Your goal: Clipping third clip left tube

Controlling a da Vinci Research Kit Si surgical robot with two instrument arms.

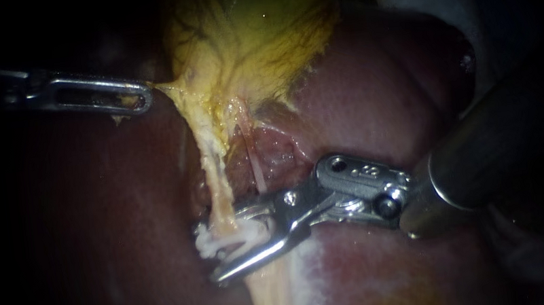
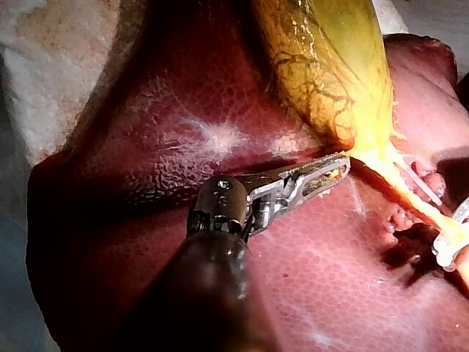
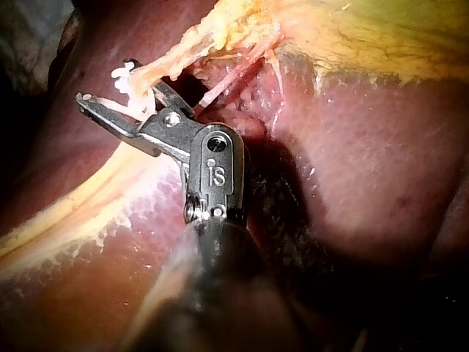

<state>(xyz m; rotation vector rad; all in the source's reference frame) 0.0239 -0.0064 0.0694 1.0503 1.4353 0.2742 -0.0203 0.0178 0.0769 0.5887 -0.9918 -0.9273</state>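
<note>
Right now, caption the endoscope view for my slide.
Left instrument grips the gallbladder; right instrument, jaws open, straddles the tube at its white clips.

My left instrument point(image 1: 132, 98) and right instrument point(image 1: 218, 251) are silvery steel, screw-pinned, on dark round shafts.

Two instruments, each on one dark shaft: left instrument point(image 1: 136, 101) entering from left, right instrument point(image 1: 215, 253) entering from right. One gallbladder point(image 1: 258, 31), yellow-green. One liver point(image 1: 374, 93), dark red, single mass under all else. Two tubes below gallbladder, side by side: left tube point(image 1: 216, 172), thick and yellowish; second tube point(image 1: 256, 164), thin and pinkish. White clips point(image 1: 209, 246) bunched on left tube: at least two, exact number not readable.
</note>
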